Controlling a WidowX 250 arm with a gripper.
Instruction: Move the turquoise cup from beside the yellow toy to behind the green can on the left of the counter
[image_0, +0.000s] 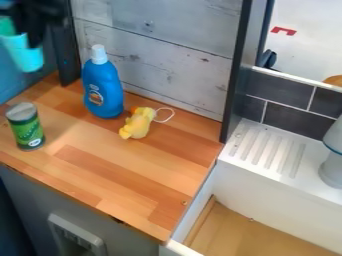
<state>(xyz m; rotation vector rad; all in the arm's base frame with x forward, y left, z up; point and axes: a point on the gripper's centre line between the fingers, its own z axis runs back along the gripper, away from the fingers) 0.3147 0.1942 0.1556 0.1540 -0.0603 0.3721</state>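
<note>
The black gripper (33, 38) is in the upper left corner, shut on a turquoise cup (28, 57) by its upper part. The cup is held up in front of the blue wall, tilted, above the back left of the wooden counter (127, 170). On the counter below stands a green can (25, 129) with a grey top. A blue bottle (103, 90) with a white cap stands upright by the back wall. Right of the bottle lies a small yellow plush toy (137, 125) with a white loop.
A dark post (235, 75) rises at the counter's back right corner. Beyond it are a white sink (267, 185) with a ridged drainboard (270, 148) and a pale grey object (332, 162) at the right edge. A whitewashed plank wall (174, 60) borders the back.
</note>
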